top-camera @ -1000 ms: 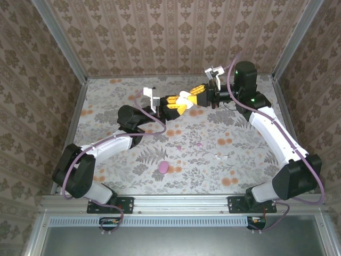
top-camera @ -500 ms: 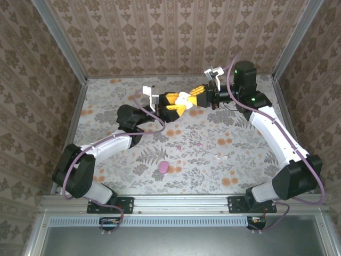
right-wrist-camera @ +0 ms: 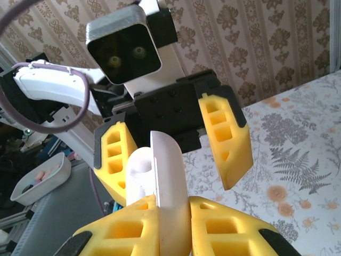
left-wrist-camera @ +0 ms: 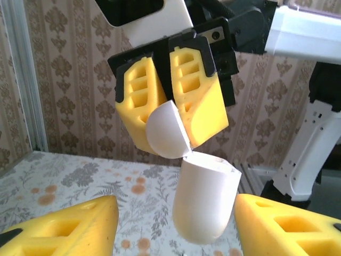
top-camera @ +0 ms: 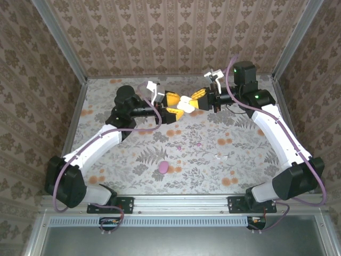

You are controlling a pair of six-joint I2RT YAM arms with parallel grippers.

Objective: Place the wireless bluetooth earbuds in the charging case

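Note:
The white charging case (top-camera: pixel 186 103) hangs open in the air over the far middle of the table. My right gripper (top-camera: pixel 194 101) is shut on its lid (right-wrist-camera: pixel 171 170) (left-wrist-camera: pixel 162 130), and the body (left-wrist-camera: pixel 205 197) dangles from the hinge. My left gripper (top-camera: pixel 171 104) is open, its yellow fingers (left-wrist-camera: pixel 64 226) standing either side of the body without touching it. Two pink earbuds (top-camera: pixel 179 146) (top-camera: pixel 198 143) and two white earbuds (top-camera: pixel 218 156) (top-camera: pixel 226 156) lie loose on the flowered table, well below both grippers.
A closed pink case (top-camera: pixel 163 167) lies on the table towards the near edge. Wallpapered walls and metal corner posts (top-camera: pixel 72 61) enclose the table. A small white tray (right-wrist-camera: pixel 40 181) sits off the table in the right wrist view.
My left gripper has opened and let go of the case, but is still beside it. The right gripper still holds the case.

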